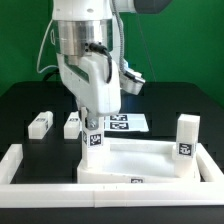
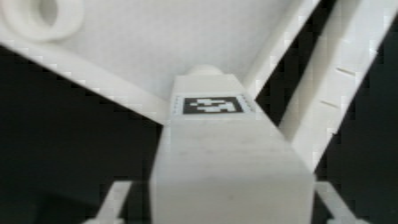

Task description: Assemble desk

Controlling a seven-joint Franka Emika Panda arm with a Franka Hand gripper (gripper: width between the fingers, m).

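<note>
Tabletop (image 1: 140, 160) lies low centre in the exterior view, with a standing leg (image 1: 186, 135) upright at its right corner. The tool (image 1: 92, 127) is clamped on the held leg (image 1: 93, 141) over the panel's left corner. We judge the risk to be misalignment: if the leg meets its hole tilted, pressing could jam it or shove the panel against the border wall (image 1: 20, 165). Two loose legs (image 1: 40, 124) wait on the counter (image 1: 20, 105), centre left.
</note>
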